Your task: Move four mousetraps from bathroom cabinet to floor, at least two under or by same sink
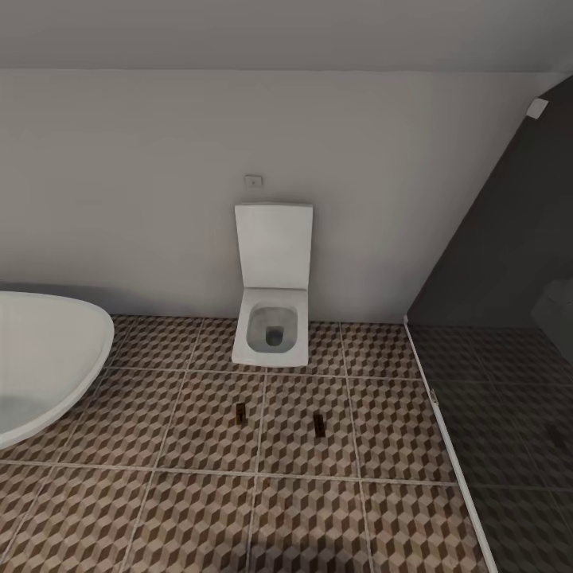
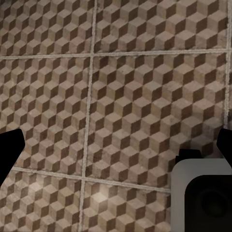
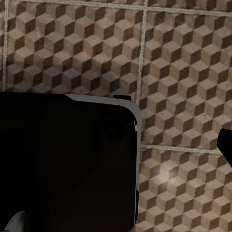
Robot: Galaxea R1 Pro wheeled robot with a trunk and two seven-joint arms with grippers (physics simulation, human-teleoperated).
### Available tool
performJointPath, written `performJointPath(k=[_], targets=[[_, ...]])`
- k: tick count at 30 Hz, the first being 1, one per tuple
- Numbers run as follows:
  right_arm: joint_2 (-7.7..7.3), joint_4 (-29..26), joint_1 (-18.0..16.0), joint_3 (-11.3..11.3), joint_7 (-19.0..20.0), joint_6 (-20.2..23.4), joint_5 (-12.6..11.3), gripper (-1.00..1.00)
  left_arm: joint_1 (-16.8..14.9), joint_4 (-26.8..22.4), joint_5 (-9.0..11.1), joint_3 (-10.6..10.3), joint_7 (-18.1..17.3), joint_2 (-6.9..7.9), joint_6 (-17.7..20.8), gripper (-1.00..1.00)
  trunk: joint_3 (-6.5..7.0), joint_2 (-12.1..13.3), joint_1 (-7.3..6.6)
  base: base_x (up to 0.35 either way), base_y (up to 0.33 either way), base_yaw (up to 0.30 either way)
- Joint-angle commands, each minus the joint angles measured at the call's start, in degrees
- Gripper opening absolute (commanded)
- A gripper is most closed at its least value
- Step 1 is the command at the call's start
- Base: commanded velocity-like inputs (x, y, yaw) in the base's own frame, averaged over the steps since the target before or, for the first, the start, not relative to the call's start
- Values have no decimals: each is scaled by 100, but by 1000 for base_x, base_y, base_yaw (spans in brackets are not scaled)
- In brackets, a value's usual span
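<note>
- Two mousetraps (image 1: 240, 411) (image 1: 319, 424) lie apart on the bathroom floor (image 1: 207, 509), at 6 o'clock of the toilet (image 1: 271, 318) (lid up).
- My pincers: released.

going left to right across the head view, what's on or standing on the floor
bathtub → left mousetrap → toilet → right mousetrap → dark glass partition
</note>
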Motion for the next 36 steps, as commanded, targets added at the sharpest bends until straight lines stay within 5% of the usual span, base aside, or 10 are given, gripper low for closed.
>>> performJointPath(k=[1, 36], targets=[[-2, 5, -3, 16, 22, -19, -22, 100, -7, 18, 15, -49, 25, -3, -25, 100, -8, -9, 3, 0, 0, 0], [-2, 3, -3, 16, 22, -19, -22, 100, -7, 18, 15, -49, 25, -2, -25, 100, -8, -9, 3, 0, 0, 0]])
